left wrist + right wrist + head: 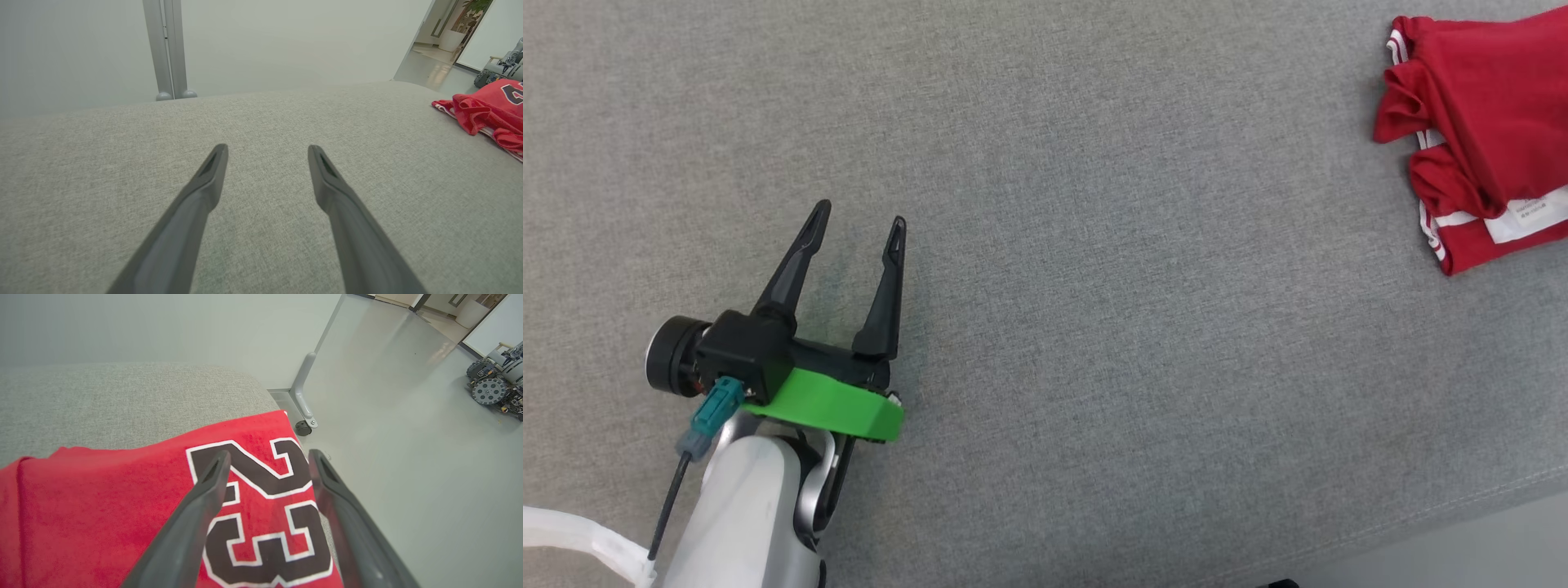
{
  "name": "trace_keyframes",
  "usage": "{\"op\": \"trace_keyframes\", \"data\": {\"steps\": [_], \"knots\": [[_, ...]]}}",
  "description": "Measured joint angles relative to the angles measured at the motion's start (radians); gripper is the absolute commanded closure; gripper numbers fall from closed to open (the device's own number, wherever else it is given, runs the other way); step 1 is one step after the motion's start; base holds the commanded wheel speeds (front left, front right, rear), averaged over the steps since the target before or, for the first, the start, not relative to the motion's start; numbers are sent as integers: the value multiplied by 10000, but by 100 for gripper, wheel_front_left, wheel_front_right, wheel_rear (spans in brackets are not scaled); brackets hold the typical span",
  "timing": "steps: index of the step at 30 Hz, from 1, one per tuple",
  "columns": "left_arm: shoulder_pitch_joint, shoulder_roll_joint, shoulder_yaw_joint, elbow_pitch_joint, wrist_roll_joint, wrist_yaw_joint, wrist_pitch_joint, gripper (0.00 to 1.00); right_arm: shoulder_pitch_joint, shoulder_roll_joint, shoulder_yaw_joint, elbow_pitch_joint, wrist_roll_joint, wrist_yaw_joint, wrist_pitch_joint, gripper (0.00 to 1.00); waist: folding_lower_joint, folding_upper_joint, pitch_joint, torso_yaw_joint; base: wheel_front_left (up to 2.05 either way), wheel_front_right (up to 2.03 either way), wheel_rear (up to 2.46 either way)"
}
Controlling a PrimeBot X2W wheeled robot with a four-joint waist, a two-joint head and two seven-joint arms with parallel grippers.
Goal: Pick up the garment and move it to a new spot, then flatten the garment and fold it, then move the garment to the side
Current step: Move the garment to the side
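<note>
The garment (pixel 1486 122) is a red jersey with white trim, lying folded at the far right of the grey padded table (pixel 1094 245). From the left wrist it appears as the garment (pixel 490 110) at the right edge. In the right wrist view the garment (pixel 122 506) shows a dark number outlined in white, near the table's edge. My right gripper (pixel 267 461) hovers over that number with its fingers apart and nothing between them. Far to the left of the jersey, my left gripper (pixel 859 220) stands open over bare fabric, and its own wrist camera also sees the left gripper (pixel 267 153) open.
The table's front edge (pixel 1462 498) runs along the lower right, with floor beyond. A white partition's foot with a caster (pixel 304 416) stands on the floor past the garment. A wheeled machine (pixel 496 384) sits far off. Grey posts (pixel 165 49) rise behind the table.
</note>
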Motion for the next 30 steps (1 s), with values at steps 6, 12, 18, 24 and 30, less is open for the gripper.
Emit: {"op": "trace_keyframes", "data": {"steps": [6, 12, 18, 24, 30], "knots": [[176, -169, 117, 326, -228, 96, -259, 0, 90, 148, -430, -846, -773, 0, -94, 0, 0, 0, -682, 98, 0, 0, 0], [690, -291, 493, 533, -543, 288, -428, 0, 1630, 633, -1430, -3110, -1452, -2, -100, 0, 0, 0, -1613, 287, 0, 0, 0], [1308, -265, 963, 571, -692, 525, -445, 0, 3429, 1383, -2190, -5219, -2077, -2, -102, 0, -1, 0, -2617, 625, 0, 0, 0], [1679, -224, 1174, 569, -713, 702, -477, 0, 5249, 2311, -2663, -6851, -2382, -2, -102, 0, -1, 0, -3496, 1143, 0, 0, 0], [2083, -205, 1321, 709, -752, 802, -489, 0, 6661, 2863, -2742, -7940, -2644, -2, -102, 0, -1, 0, -4116, 1657, 0, 0, 0]]}}
